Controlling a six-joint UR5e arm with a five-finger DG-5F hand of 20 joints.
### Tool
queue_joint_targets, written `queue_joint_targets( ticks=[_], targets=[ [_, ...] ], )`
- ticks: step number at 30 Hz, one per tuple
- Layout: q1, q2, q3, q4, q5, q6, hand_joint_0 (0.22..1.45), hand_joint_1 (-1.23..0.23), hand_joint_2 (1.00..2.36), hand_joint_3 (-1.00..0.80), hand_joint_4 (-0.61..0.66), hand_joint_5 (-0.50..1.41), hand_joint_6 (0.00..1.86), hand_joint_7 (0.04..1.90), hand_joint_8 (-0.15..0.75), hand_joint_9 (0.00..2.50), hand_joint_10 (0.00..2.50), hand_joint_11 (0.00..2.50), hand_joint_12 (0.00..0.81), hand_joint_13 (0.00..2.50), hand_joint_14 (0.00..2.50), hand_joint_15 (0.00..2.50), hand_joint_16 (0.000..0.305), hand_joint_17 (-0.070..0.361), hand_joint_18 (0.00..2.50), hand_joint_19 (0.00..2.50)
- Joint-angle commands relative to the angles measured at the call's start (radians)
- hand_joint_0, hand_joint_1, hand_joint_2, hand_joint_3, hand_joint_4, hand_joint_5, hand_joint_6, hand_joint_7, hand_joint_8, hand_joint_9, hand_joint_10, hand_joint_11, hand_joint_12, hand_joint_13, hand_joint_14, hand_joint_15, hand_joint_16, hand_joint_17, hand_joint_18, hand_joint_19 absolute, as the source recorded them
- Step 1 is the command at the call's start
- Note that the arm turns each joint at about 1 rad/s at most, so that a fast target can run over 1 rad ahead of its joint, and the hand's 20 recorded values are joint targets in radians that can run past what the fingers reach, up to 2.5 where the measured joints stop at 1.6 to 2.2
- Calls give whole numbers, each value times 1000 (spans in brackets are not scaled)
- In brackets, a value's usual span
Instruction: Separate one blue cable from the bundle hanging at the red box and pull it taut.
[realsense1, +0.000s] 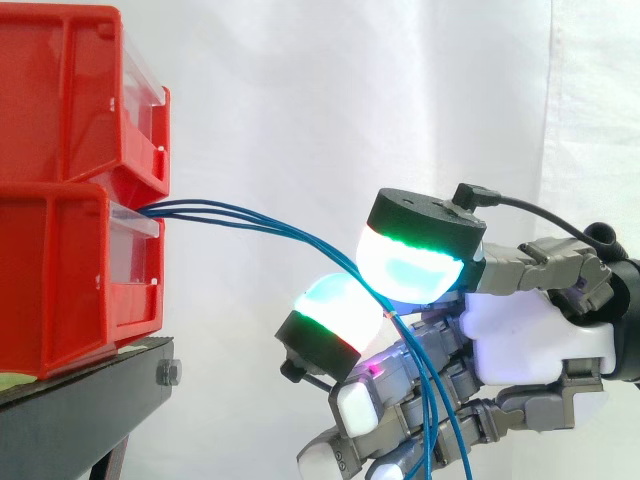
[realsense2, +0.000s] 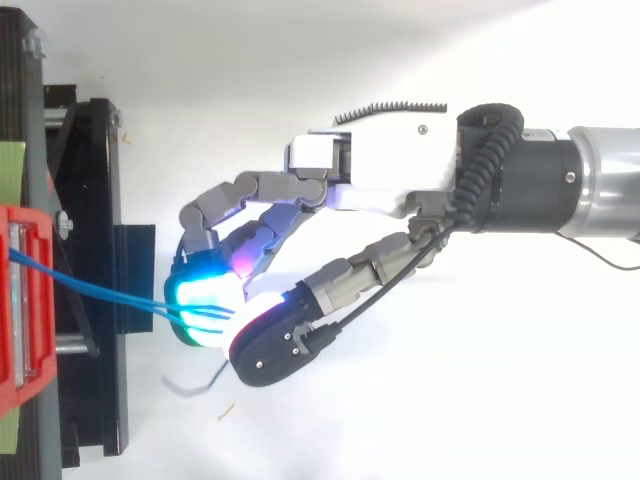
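Three thin blue cables come out of the front of the lower red box and arch right and down to my hand. Two glowing fingertips close together from above and below at the spot where the cables pass, so the strands are pinched between them. Below the pinch the cables hang down across the curled fingers and out of the bottom edge. In the top view the blue cables run from the red box to the cyan pads of the hand. I cannot tell whether the pinch holds one strand or all of them.
A second red box is stacked on the lower one. Both rest on the black stand at the left. The white curtain lies behind, and the arm comes in from the right.
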Motion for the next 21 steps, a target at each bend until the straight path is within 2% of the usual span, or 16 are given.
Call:
queue_joint_targets(
  ticks=[1, 3, 6, 8, 9, 11, 12, 15, 21],
  targets=[
    [0, 0, 0, 0, -1, 0, 732, -638, 1014, -147, 79, -91, 538, 1322, 261, 795, 14, 478, 331, 525, 10, 294, 41, 93, 614, 442],
    [0, 0, -2, 0, -1, 0, 740, -677, 1015, -145, 74, -93, 541, 1342, 263, 793, 12, 492, 327, 535, 10, 291, 41, 93, 621, 439],
    [0, 0, 0, 0, -1, 0, 775, -784, 1015, -124, 68, -130, 684, 1136, 264, 797, 14, 517, 327, 547, 10, 290, 41, 92, 644, 423],
    [0, 0, -2, 0, -1, 0, 778, -795, 1014, -128, 84, -133, 698, 1107, 261, 802, 12, 515, 327, 550, 10, 292, 41, 93, 645, 424],
    [0, 0, -2, 0, 1, 0, 773, -760, 1014, -120, 94, -119, 669, 1140, 259, 807, 11, 473, 325, 551, 10, 285, 41, 92, 644, 428],
    [0, 0, -2, 0, 1, 0, 781, -695, 1015, -110, 146, -58, 520, 1393, 251, 812, 9, 348, 317, 543, 10, 270, 41, 91, 625, 454],
    [0, 0, -2, 0, -1, 0, 781, -684, 1016, -108, 173, -50, 500, 1402, 250, 816, 8, 316, 315, 538, 9, 262, 40, 91, 620, 464],
    [0, 0, -2, 0, 1, 0, 783, -658, 1015, -102, 212, -56, 503, 1266, 245, 803, 7, 250, 311, 527, 9, 254, 40, 90, 607, 476],
    [0, 0, -2, -1, 1, 0, 801, -654, 1013, -43, 275, -57, 504, 1178, 247, 801, 6, 242, 314, 520, 10, 256, 40, 91, 580, 500]
  ],
)
